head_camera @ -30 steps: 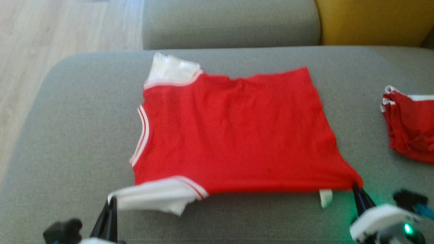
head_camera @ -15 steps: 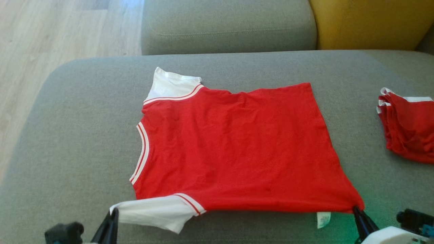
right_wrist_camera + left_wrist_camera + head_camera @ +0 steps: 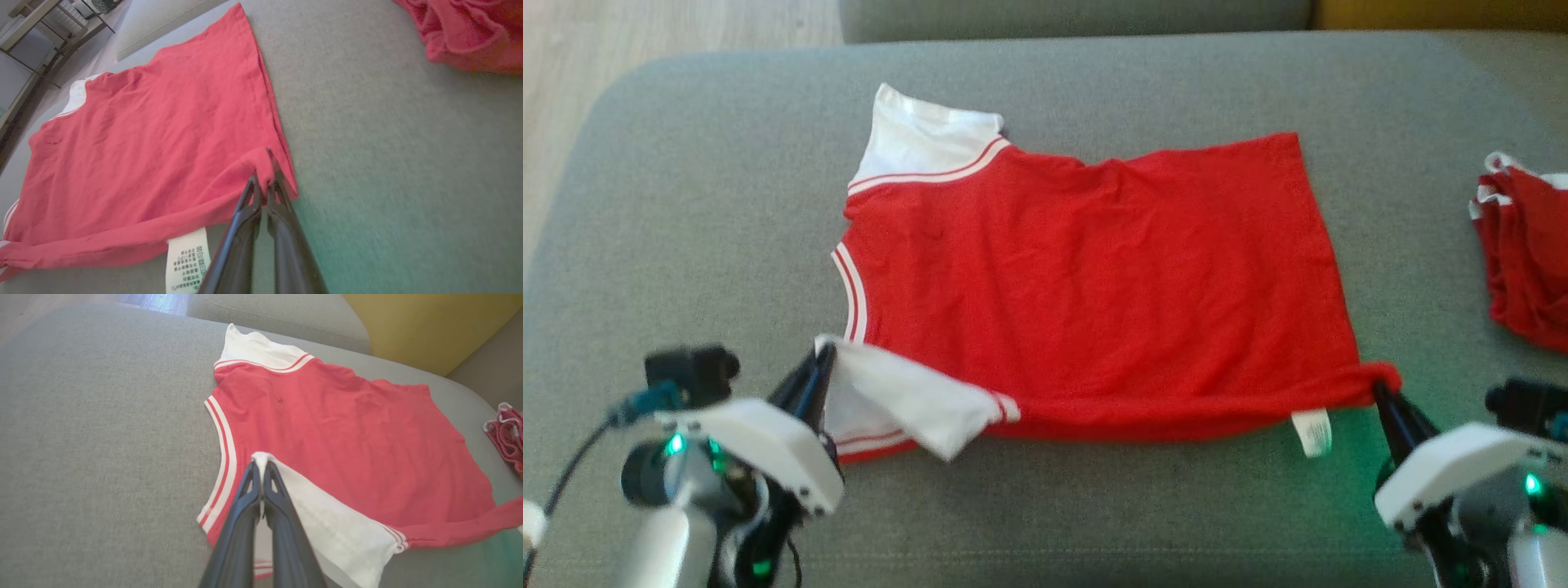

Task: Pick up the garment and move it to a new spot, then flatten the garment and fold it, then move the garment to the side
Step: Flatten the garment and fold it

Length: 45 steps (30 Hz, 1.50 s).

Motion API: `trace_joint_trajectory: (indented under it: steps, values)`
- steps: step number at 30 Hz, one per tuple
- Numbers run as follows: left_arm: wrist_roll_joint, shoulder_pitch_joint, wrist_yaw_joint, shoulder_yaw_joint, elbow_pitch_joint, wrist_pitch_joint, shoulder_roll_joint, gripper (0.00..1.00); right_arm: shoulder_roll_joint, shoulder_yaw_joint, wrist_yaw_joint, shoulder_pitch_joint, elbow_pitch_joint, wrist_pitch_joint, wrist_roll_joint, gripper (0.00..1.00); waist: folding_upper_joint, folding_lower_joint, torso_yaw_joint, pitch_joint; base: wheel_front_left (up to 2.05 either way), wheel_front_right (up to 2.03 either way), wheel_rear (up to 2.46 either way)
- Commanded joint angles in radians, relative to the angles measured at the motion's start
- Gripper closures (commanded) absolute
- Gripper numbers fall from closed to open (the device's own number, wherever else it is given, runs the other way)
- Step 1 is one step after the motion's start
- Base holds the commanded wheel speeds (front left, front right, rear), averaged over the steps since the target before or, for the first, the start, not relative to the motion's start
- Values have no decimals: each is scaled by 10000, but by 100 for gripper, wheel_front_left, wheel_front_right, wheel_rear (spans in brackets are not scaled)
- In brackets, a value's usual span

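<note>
The garment (image 3: 1094, 278) is a red shirt with white sleeves, spread on the grey cushion (image 3: 686, 204). Its near edge is lifted and rolled back toward the far side. My left gripper (image 3: 822, 359) is shut on the tip of the near white sleeve (image 3: 318, 522), which lies folded over the red body. My right gripper (image 3: 1382, 392) is shut on the near hem corner (image 3: 265, 163), pinched between the fingertips. A white care label (image 3: 186, 261) hangs under the raised hem. The far sleeve (image 3: 923, 143) lies flat.
A second red garment (image 3: 1523, 245) lies bunched at the cushion's right edge, also seen in the right wrist view (image 3: 470, 32). Behind the cushion stand a grey backrest (image 3: 278, 318) and a yellow pillow (image 3: 429, 326). Wooden floor (image 3: 645, 33) lies beyond the left edge.
Both grippers have carried the shirt's near edge up and away from me, so the near sleeve now folds onto the body. The camera has tilted down.
</note>
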<state>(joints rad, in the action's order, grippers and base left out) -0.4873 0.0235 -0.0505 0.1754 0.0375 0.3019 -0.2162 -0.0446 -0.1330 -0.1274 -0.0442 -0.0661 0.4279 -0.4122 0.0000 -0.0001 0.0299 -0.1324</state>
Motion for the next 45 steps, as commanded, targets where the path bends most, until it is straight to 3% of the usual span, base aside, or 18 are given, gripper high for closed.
trace_joint_trajectory:
  steps: [1, 10, 11, 12, 13, 14, 22, 28, 34, 45]
  values:
    - [-84, 698, 92, -472, 112, -5, -149, 100, -79, 205, -33, 580, 307, 28, 46, 100, 0, 1, -40, -228, 0, 0, 0]
    - [-809, 2001, 450, -595, -1412, -8, 173, 100, -66, 460, -33, 1899, -663, -205, 133, 100, 0, 1, -164, -642, 0, 0, 0]
    - [-841, 2099, 493, -607, -1601, -87, 194, 64, -65, 491, -33, 2010, -773, -339, 83, 100, 0, 1, -168, -679, 0, 0, 0]
    - [-852, 2176, 521, -631, -1782, -207, 213, 5, -64, 559, -33, 2096, -838, -516, 72, 69, 0, 1, -173, -718, 0, 0, 0]
    - [-908, 2226, 569, -658, -1949, -337, 264, 0, -64, 627, -33, 2143, -898, -685, 36, 25, 0, 1, -182, -744, 0, 0, 0]
    - [-950, 2252, 626, -686, -2068, -508, 313, 0, -63, 711, -33, 2160, -938, -835, -56, 0, 0, 1, -195, -766, 0, 0, 0]
    - [-646, 1887, 544, -1118, -2182, -3244, 839, 0, -162, 1170, -33, 1711, -394, -2574, -185, 0, 0, 1, -232, -744, 0, 0, 0]
    - [767, 1539, 88, -903, -1927, -5129, 713, 0, -531, 1516, -33, 1369, 402, -4121, 738, 0, 0, 1, -312, -537, 0, 0, 0]
    - [1873, 713, -426, -628, -1277, -5540, 653, 0, -694, 1857, -33, 1059, 780, -5101, 1682, 0, 0, 1, -396, -168, 0, 0, 0]
    - [2059, -508, -465, -299, -1310, -5596, 716, 0, -605, 1733, -33, 295, 624, -5199, 2095, 0, 0, 1, -301, 151, 0, 0, 0]
